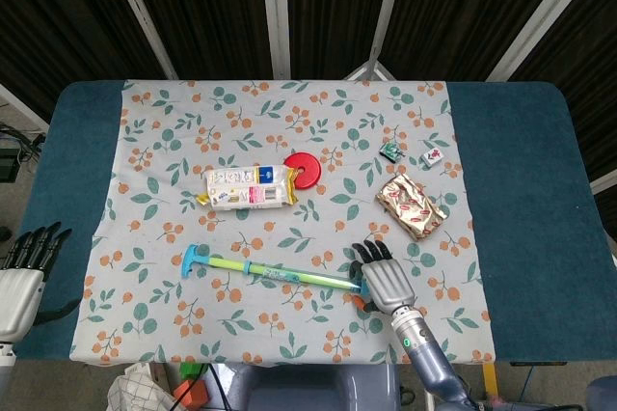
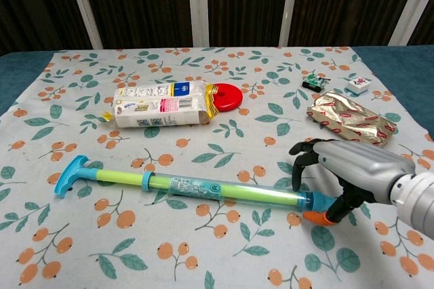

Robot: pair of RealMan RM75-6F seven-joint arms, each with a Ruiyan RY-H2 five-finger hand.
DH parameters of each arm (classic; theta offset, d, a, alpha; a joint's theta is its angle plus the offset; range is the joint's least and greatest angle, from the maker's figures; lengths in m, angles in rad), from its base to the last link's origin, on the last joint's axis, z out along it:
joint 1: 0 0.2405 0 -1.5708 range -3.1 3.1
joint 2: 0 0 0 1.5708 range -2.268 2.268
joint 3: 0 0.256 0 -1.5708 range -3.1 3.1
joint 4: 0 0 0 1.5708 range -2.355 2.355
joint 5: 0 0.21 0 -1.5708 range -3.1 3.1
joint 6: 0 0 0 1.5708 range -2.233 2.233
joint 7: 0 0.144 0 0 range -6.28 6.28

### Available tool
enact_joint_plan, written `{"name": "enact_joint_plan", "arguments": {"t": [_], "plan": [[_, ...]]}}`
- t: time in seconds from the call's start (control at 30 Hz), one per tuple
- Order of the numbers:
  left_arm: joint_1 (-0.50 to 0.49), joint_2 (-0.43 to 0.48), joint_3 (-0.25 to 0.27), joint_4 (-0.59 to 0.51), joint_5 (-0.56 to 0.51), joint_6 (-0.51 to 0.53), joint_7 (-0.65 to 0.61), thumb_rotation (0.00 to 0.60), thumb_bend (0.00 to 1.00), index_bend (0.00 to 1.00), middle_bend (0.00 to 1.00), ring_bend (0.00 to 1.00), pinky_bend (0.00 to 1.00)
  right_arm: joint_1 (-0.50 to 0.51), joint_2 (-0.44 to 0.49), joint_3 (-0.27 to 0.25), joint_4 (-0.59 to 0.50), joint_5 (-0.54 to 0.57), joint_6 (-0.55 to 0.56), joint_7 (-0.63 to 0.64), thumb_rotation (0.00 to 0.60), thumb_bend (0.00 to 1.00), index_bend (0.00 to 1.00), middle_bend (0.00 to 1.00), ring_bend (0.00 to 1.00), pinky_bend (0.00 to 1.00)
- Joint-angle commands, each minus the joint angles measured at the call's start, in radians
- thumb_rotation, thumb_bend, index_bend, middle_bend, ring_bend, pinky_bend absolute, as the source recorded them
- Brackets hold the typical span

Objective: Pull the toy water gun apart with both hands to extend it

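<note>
The toy water gun [image 1: 280,274] lies on the floral cloth near the front edge, its blue T-handle [image 2: 71,174] to the left and its blue nozzle [image 2: 315,217] to the right. My right hand [image 2: 346,170] arches over the nozzle end. Its fingers reach down on the far side of the clear barrel [image 2: 224,189], and its thumb is by the blue nozzle on the near side. The grip does not look closed. My left hand [image 1: 24,271] hangs off the table's left edge with its fingers spread, holding nothing; the chest view does not show it.
A white snack packet [image 1: 247,185] and a red disc [image 1: 306,170] lie behind the gun. At the right rear are a gold foil pack [image 1: 411,205], a small green item [image 1: 390,151] and a small white tile [image 1: 434,156].
</note>
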Motion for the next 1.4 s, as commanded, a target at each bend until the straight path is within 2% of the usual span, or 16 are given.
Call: {"name": "enact_joint_plan", "arguments": {"t": [0.03, 0.27, 0.47, 0.63, 0.8, 1.03, 1.17, 1.4], "plan": [[-0.001, -0.001, -0.001, 0.001, 0.000, -0.003, 0.000, 0.600, 0.13, 0.04, 0.00, 0.00, 0.00, 0.003, -0.004, 0.000, 0.004, 0.005, -0.001, 0.004, 0.600, 0.32, 0.52, 0.15, 0.00, 0.00], [-0.001, -0.001, -0.002, 0.000, 0.002, -0.005, -0.001, 0.600, 0.13, 0.04, 0.00, 0.00, 0.00, 0.009, -0.007, -0.006, -0.002, -0.013, 0.013, 0.006, 0.600, 0.32, 0.62, 0.18, 0.00, 0.00], [-0.005, -0.002, -0.001, -0.004, 0.010, -0.009, 0.009, 0.600, 0.13, 0.06, 0.00, 0.00, 0.00, 0.011, 0.007, -0.006, -0.015, -0.015, 0.024, -0.002, 0.600, 0.32, 0.65, 0.19, 0.00, 0.00], [-0.030, -0.001, -0.002, -0.040, 0.030, -0.041, 0.058, 0.600, 0.17, 0.15, 0.00, 0.00, 0.00, 0.009, 0.041, 0.000, -0.039, 0.000, 0.036, -0.011, 0.600, 0.32, 0.65, 0.19, 0.00, 0.00], [-0.098, -0.021, -0.028, -0.108, -0.007, -0.150, 0.191, 0.600, 0.20, 0.27, 0.02, 0.00, 0.00, 0.005, 0.072, 0.002, -0.068, 0.016, 0.044, -0.011, 0.600, 0.32, 0.65, 0.19, 0.00, 0.00], [-0.219, -0.127, -0.100, -0.121, -0.179, -0.328, 0.362, 0.600, 0.24, 0.35, 0.10, 0.00, 0.00, 0.000, 0.094, -0.005, -0.109, 0.020, 0.061, -0.017, 0.600, 0.32, 0.66, 0.19, 0.00, 0.00], [-0.273, -0.214, -0.132, -0.077, -0.267, -0.372, 0.471, 0.600, 0.25, 0.36, 0.11, 0.00, 0.00, 0.000, 0.095, -0.006, -0.125, 0.034, 0.074, -0.040, 0.600, 0.32, 0.67, 0.19, 0.00, 0.00], [-0.342, -0.346, -0.154, -0.002, -0.354, -0.410, 0.567, 0.600, 0.28, 0.39, 0.12, 0.00, 0.00, 0.002, 0.097, -0.009, -0.143, 0.053, 0.086, -0.060, 0.600, 0.32, 0.67, 0.19, 0.00, 0.00]]}}
